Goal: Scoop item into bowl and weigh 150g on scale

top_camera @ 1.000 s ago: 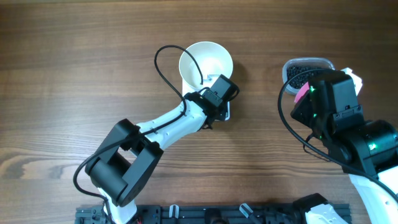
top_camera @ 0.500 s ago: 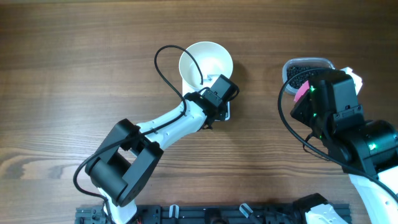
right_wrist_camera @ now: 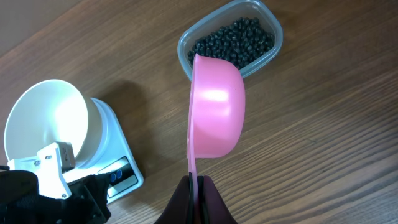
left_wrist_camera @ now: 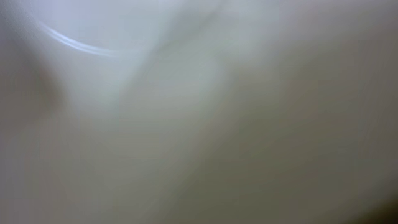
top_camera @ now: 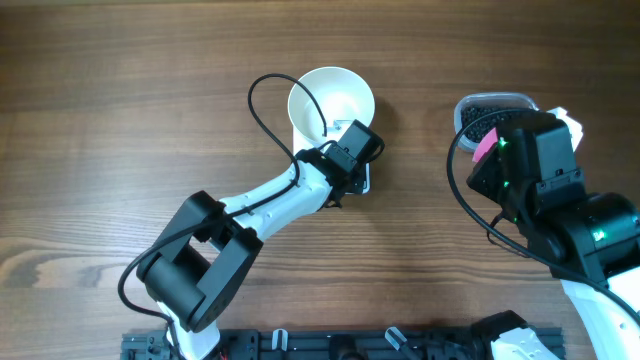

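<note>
The white bowl (top_camera: 331,100) stands on the white scale (right_wrist_camera: 118,167), whose display and blue buttons show at its front. My left gripper (top_camera: 346,142) sits at the scale's front, shut, by the buttons; the left wrist view is only a white blur of bowl wall. The black beans (right_wrist_camera: 233,38) lie in a clear tub (top_camera: 487,103) at the right. My right gripper (right_wrist_camera: 197,182) is shut on the handle of a pink scoop (right_wrist_camera: 214,115), which hangs above the table just in front of the tub. The scoop's hollow is turned away.
Bare wooden table surrounds everything. The left arm's black cable (top_camera: 262,110) loops beside the bowl. A black rail (top_camera: 330,345) runs along the table's near edge. The right arm's bulky body (top_camera: 545,190) covers the tub's near side from overhead.
</note>
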You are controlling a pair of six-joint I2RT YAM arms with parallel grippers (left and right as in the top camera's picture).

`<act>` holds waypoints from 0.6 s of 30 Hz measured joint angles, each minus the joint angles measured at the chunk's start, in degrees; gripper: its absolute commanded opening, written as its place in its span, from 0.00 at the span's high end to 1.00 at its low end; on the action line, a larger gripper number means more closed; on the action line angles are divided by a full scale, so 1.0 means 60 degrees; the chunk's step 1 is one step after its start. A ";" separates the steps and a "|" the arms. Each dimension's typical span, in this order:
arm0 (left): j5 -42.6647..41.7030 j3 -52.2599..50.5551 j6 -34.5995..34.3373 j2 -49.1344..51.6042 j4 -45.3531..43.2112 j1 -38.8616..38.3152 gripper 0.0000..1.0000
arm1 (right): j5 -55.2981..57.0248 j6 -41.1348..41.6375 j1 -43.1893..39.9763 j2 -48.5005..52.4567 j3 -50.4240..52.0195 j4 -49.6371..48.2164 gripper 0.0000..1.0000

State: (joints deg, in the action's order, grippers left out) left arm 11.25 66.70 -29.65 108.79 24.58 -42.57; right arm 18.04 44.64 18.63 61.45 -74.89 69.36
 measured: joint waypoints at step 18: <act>0.0015 0.0004 -0.0004 0.0000 0.0178 -0.0004 0.96 | 0.0000 0.0000 0.0000 0.0000 0.0000 -0.0004 0.96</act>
State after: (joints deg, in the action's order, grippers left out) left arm 11.33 66.72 -29.67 108.79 25.65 -42.59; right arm 18.04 44.64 18.63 61.45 -74.89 69.34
